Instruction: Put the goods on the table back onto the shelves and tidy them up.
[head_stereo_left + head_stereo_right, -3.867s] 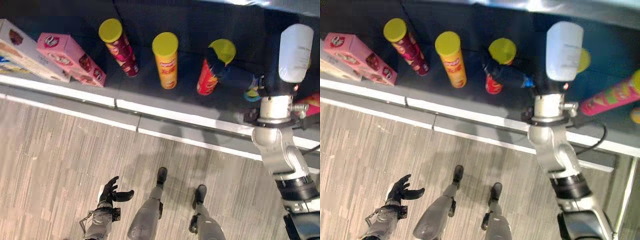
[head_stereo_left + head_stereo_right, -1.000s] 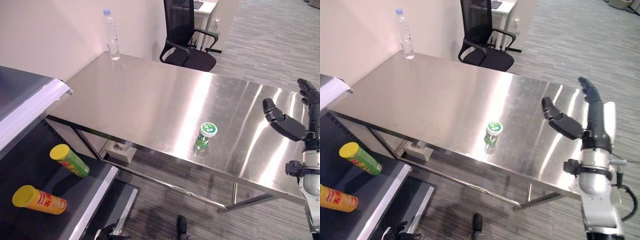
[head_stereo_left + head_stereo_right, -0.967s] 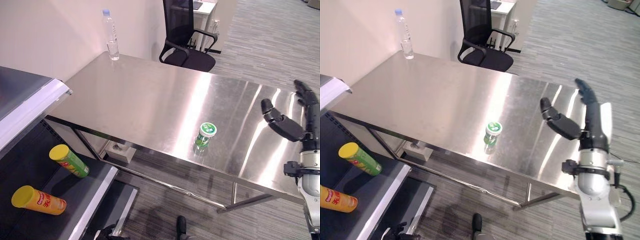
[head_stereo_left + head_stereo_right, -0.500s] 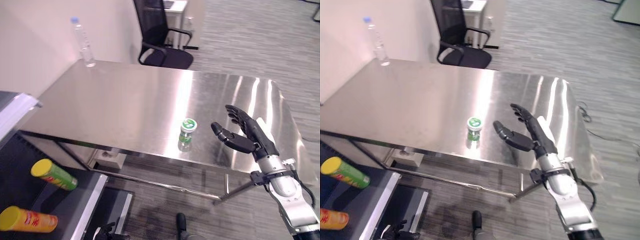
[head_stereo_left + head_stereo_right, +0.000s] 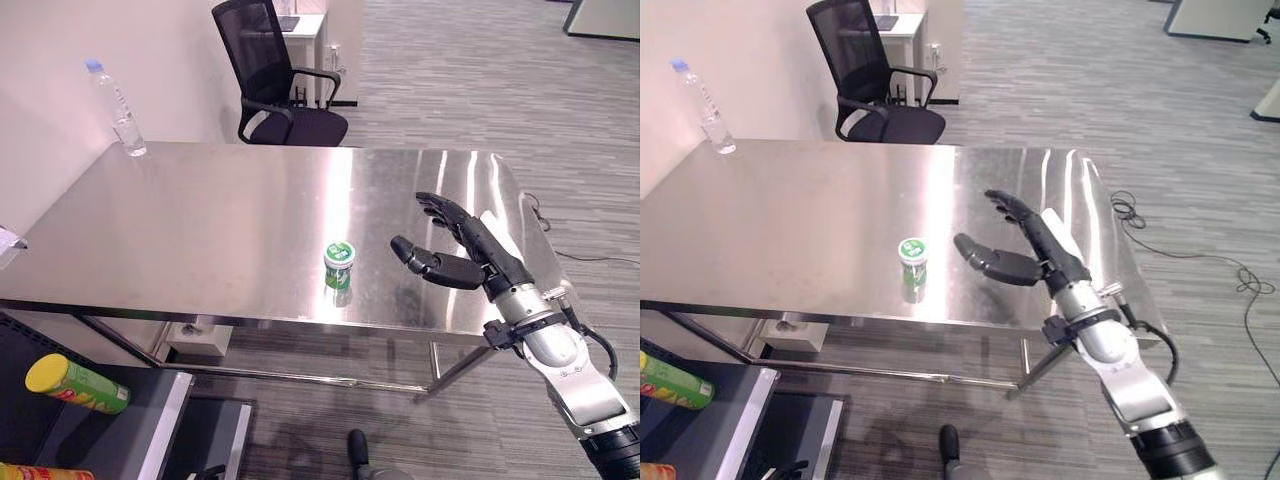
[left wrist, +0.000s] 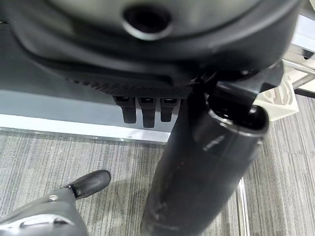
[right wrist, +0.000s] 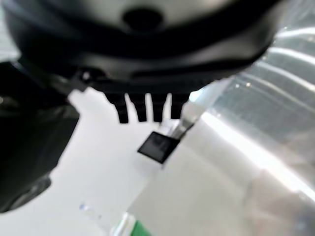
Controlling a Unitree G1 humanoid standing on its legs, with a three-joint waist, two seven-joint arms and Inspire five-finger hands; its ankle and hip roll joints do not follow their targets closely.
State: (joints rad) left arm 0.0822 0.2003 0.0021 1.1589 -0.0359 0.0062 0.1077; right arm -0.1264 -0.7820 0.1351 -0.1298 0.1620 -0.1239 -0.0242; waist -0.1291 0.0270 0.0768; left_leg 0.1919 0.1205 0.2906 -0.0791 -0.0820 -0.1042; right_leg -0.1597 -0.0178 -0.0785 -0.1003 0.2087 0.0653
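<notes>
At the far left, down below the table's level, a green tube with a yellow lid (image 5: 76,384) is standing upright on the dark shelf (image 5: 110,440), and beside it at the very edge the yellow end of another tube (image 5: 40,472) is just peeking in. Up at the table's far left corner a clear water bottle with a blue cap (image 5: 115,106) is standing upright. The steel table (image 5: 200,220) is stretching across in front of me, shining with streaks of reflected light, and behind it a black office chair (image 5: 278,88) is sitting by the wall. The thing I am dealing with, a small green can (image 5: 339,264), is standing upright near the table's front edge, about midway along it; it is looking short and round, with a white rim around a green top that carries a pale mark, and its body is green with print too small for me to make out. Its reflection is showing in the steel just under it. My right hand (image 5: 468,255) is hovering above the table to the right of the can, apart from it, fingers straight and spread, thumb reaching toward the can, holding nothing. My left hand (image 6: 206,147) is hanging low over the grey floor (image 6: 59,157), thumb and fingers straight and empty.
</notes>
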